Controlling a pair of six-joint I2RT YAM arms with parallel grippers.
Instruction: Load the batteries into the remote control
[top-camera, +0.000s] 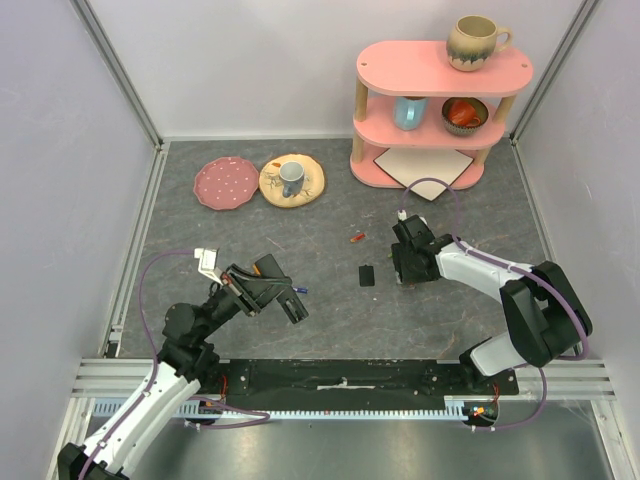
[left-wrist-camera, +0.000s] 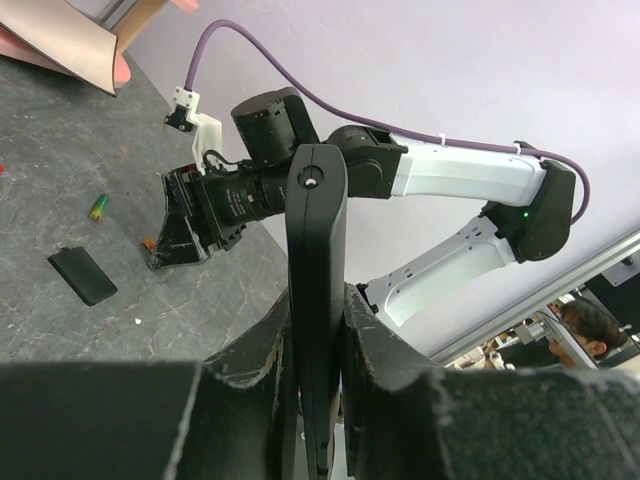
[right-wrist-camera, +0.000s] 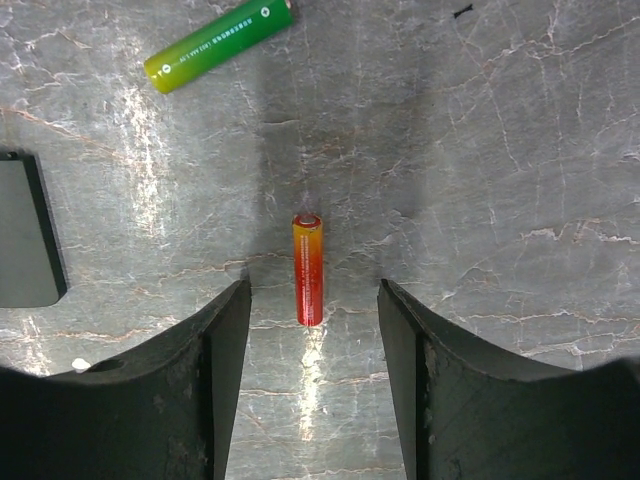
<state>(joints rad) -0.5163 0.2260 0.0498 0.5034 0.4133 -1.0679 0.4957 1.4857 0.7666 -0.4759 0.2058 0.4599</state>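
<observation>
Above the grey counter, the left jaws are clamping the black remote control, holding it broad side up off the surface. The right jaws are standing open over an orange-red battery, which is lying flat between them, touching neither, with a green battery resting nearby.

Left fingers clamped; right fingers parted
</observation>
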